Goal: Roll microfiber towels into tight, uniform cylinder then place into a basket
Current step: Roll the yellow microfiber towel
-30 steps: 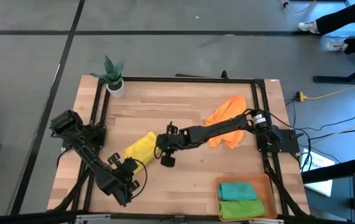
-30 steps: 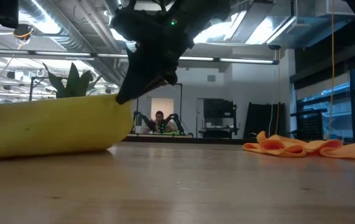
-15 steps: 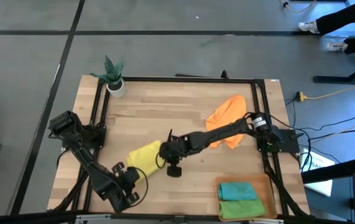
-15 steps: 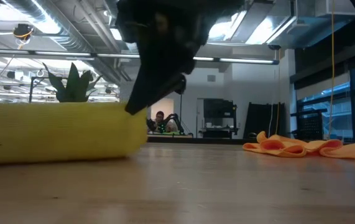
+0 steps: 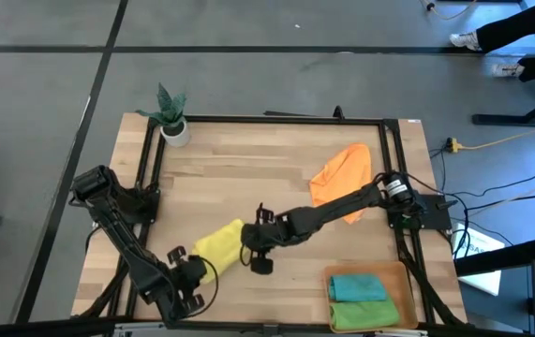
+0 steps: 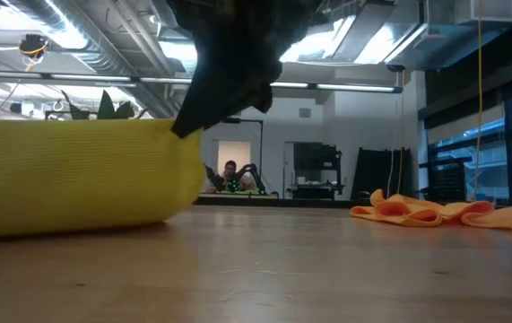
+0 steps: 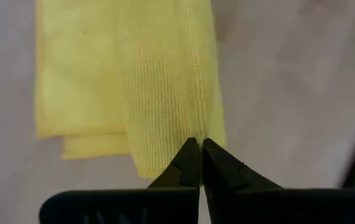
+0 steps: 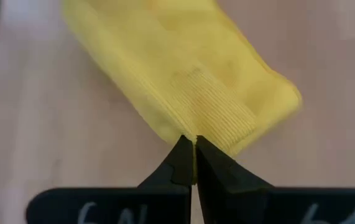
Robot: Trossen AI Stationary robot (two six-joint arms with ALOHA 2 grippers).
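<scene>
— What step is going on?

— Both arms are working the yellow towel, which is lying rolled near the front-left of the table. The left gripper is pinching its near-left end, fingers clenched on the cloth; the right gripper is clenched on its right end.

— And next?

— I'd judge they are finishing the roll. The next move calls for carrying it right to the basket, where the teal towel and green towel are already lying. The orange towel is waiting unrolled at the far right.

— Anything different from a second ago?

— The roll and both grippers are sitting nearer the front edge now.
</scene>
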